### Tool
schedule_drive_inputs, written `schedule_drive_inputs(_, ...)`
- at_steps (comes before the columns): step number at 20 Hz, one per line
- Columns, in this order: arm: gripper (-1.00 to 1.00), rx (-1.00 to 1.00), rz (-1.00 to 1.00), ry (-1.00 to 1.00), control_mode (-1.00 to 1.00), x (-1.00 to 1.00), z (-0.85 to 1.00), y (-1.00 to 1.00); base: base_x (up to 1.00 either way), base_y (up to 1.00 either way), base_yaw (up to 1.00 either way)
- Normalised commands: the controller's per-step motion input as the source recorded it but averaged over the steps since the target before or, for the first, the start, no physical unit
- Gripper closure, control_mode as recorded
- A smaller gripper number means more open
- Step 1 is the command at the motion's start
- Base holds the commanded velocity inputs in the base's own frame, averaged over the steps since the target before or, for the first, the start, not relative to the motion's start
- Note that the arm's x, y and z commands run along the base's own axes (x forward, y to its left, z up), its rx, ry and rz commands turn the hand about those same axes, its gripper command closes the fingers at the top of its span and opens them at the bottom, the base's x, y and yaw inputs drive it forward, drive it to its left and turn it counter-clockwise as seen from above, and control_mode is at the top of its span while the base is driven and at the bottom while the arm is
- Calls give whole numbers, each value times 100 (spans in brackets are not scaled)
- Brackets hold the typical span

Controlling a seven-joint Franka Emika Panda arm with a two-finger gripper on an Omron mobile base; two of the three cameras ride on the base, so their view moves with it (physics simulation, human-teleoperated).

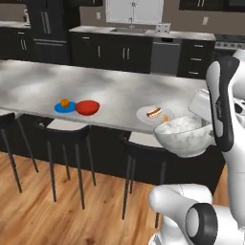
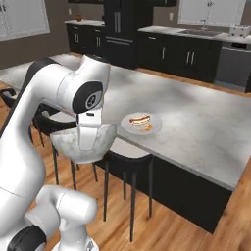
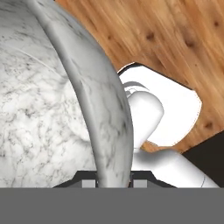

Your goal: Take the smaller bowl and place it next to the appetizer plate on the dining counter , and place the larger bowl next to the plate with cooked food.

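My gripper point(image 1: 207, 125) is shut on the rim of the larger bowl point(image 1: 184, 136), a deep grey-white marbled one. It hangs in the air just in front of the dining counter point(image 1: 110, 91), at its near edge. In the hand view the bowl's rim point(image 3: 107, 122) runs down between my fingertips point(image 3: 89, 183). From the right base, the bowl point(image 2: 63, 144) hangs under my gripper point(image 2: 87, 146), left of the plate with cooked food point(image 2: 141, 122). That white plate point(image 1: 152, 114) lies just beyond the bowl. The smaller bowl point(image 1: 87, 107), red, sits touching the blue appetizer plate point(image 1: 64, 106).
Black stools point(image 1: 62, 129) stand along the near side of the counter, one point(image 2: 127, 149) right below the held bowl. Wooden floor point(image 3: 175, 39) lies underneath. Dark cabinets with a sink point(image 1: 129, 31) line the back wall.
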Motion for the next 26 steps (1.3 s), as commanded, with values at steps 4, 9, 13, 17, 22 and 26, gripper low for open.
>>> schedule_drive_inputs(4, 100, 0, 0, 0, 100, 0, 0, 0, 78, 5, -44)
schedule_drive_inputs(9, 100, 0, 0, 0, 100, 0, 0, 0, 49, -17, -43)
schedule_drive_inputs(13, 100, 0, 0, 0, 100, 0, 0, 0, 56, 21, -44)
schedule_drive_inputs(17, 100, 0, 0, 0, 100, 0, 0, 0, 65, 25, -43)
schedule_drive_inputs(22, 100, 0, 0, 0, 100, 0, 0, 0, 48, 34, -39)
schedule_drive_inputs(26, 100, 0, 0, 0, 100, 0, 0, 0, 6, 31, -7)
